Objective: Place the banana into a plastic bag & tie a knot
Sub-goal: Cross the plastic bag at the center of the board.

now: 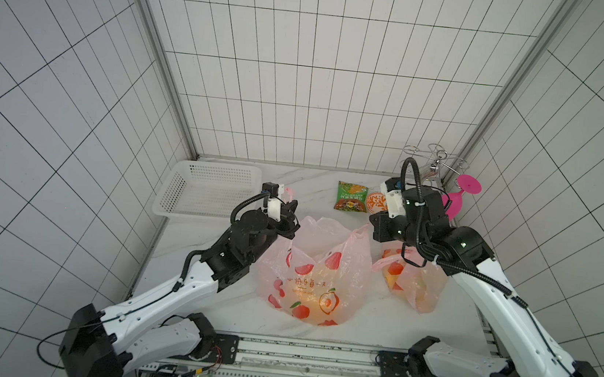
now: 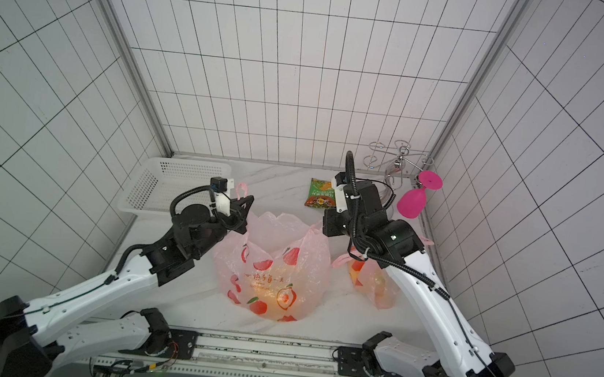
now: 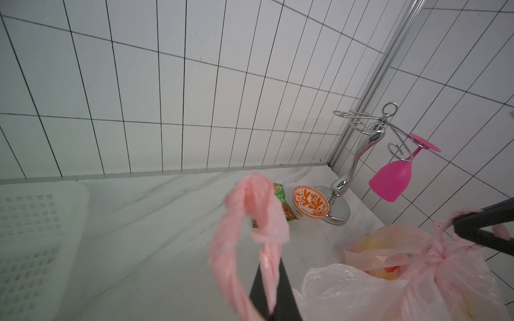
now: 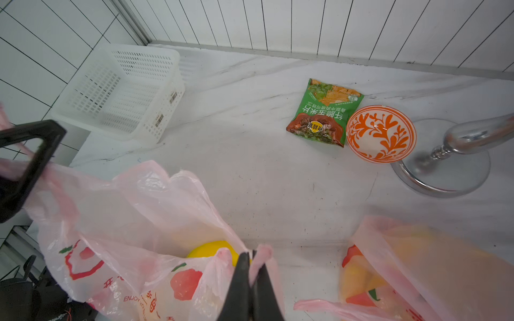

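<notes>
Right wrist view, two bags, one banana (image 4: 211,248) in open bag (image 4: 116,222) (yellow patch, axis unclear), left gripper (image 3: 271,262), right gripper (image 4: 250,254) clamped on handles (image 3: 269,222).

Plastic bag (image 1: 314,275): thin translucent pink film, glossy, crinkled. Basket (image 1: 174,191), 10 o'clock: white perforated plastic, matt. Stand (image 3: 340,212), 3 o'clock: polished metal. Tabletop (image 4: 278,180): smooth, marble-look.

The plastic bag (image 2: 272,270) is held by left gripper (image 2: 244,210) and right gripper (image 2: 323,227).
</notes>
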